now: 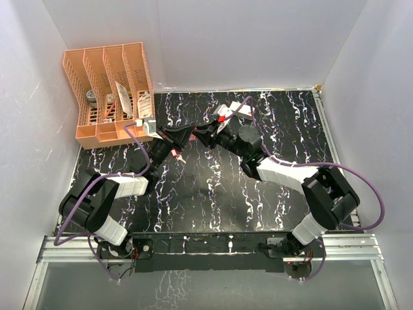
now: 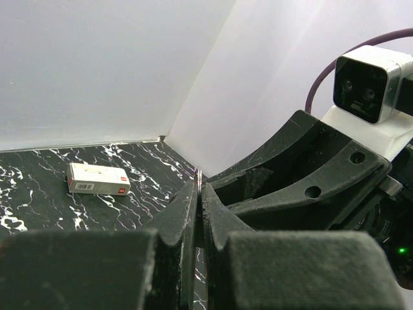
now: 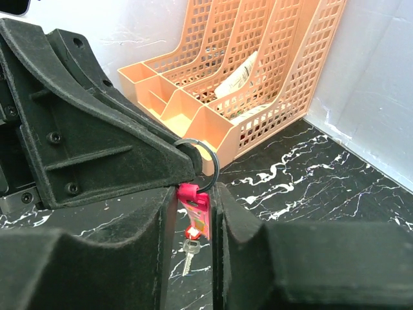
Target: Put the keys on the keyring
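My left gripper [image 1: 185,137] is raised above the table and shut on the keyring [image 3: 201,161], a thin metal ring. In the left wrist view the ring shows edge-on between the fingertips [image 2: 199,175]. A slim pink tag [image 3: 197,213] hangs from the ring. On the table below lies a plain metal key with a red fob. My right gripper [image 3: 193,194] faces the left one tip to tip [image 1: 201,137]. Its jaws stand narrowly apart on either side of the tag, with slivers of gap showing.
An orange mesh file organiser [image 1: 110,97] holding papers stands at the back left, close behind the grippers [image 3: 258,84]. A white rectangular box with red marks [image 2: 98,179] lies on the black marbled table. White walls enclose three sides.
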`<act>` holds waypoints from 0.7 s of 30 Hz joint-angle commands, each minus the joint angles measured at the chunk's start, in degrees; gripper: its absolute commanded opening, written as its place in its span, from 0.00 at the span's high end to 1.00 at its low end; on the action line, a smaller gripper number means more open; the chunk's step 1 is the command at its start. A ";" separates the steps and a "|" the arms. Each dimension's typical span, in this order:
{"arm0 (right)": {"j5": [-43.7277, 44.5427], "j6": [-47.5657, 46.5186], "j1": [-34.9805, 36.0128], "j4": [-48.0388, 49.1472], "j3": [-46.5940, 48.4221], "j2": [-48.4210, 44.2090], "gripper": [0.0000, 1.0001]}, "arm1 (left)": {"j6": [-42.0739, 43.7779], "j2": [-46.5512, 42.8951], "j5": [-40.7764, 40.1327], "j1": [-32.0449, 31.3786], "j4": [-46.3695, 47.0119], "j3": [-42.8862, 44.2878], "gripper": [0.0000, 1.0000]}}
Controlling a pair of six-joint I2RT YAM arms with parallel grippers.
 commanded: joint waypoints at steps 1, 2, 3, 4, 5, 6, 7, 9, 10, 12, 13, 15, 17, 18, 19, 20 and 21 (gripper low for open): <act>0.94 -0.89 -0.06 6.60 0.12 -0.54 0.80 | -0.64 0.10 0.14 -0.62 10.89 -0.42 1.00; 0.92 -0.97 -0.10 6.60 0.06 -0.55 0.81 | -0.56 0.17 0.05 -0.55 10.92 -0.47 1.00; 0.99 -1.01 -0.04 6.60 0.10 -0.70 0.82 | -0.49 0.13 -0.04 -0.61 10.91 -0.51 1.00; 1.12 -1.12 -0.04 6.48 0.02 -0.79 0.83 | -0.49 0.27 -0.16 -0.62 10.96 -0.52 1.00; 1.14 -1.23 -0.10 6.37 -0.06 -0.88 0.84 | -0.51 0.28 -0.23 -0.62 10.91 -0.51 1.00; 1.18 -1.32 -0.11 6.20 -0.16 -1.03 0.85 | -0.43 0.29 -0.32 -0.58 10.93 -0.45 1.00; 1.24 -1.42 -0.04 5.99 -0.23 -1.06 0.86 | -0.39 0.29 -0.40 -0.60 10.89 -0.43 1.00; 1.41 -1.60 -0.04 5.43 -0.25 -1.29 0.87 | -0.45 0.33 -0.50 -0.61 10.89 -0.46 0.90; 1.44 -1.61 -0.04 5.11 -0.43 -1.60 0.87 | -0.41 0.37 -0.53 -0.62 10.89 -0.43 0.79; 1.91 -1.63 -0.04 4.61 -0.77 -2.15 0.87 | -0.30 0.27 -0.40 -0.60 10.89 -0.51 0.65; 2.22 -1.69 -0.04 4.39 -1.05 -2.46 0.87 | -0.14 0.22 -0.35 -0.60 10.89 -0.51 0.58; 2.77 -1.77 -0.10 2.88 -1.57 -3.15 0.87 | 0.02 0.09 -0.67 -0.62 10.92 -0.67 0.41; 3.34 -2.11 -0.05 1.91 -2.33 -3.86 0.88 | 0.34 -0.32 -0.96 -0.65 10.90 -0.90 0.34; 3.57 -2.20 -0.11 1.42 -2.72 -4.29 0.88 | 0.59 -0.58 -1.09 -0.60 10.89 -1.01 0.31; 3.74 -2.43 -0.04 0.91 -3.12 -4.66 0.88 | 0.80 -0.81 -1.23 -0.62 10.96 -1.16 0.28; 3.92 -2.53 -0.09 0.23 -3.48 -5.08 0.88 | 1.04 -1.17 -1.41 -0.60 10.90 -1.35 0.26; 4.13 -2.68 -0.09 -0.57 -3.76 -5.58 0.88 | 1.39 -1.60 -1.72 -0.60 10.89 -1.59 0.24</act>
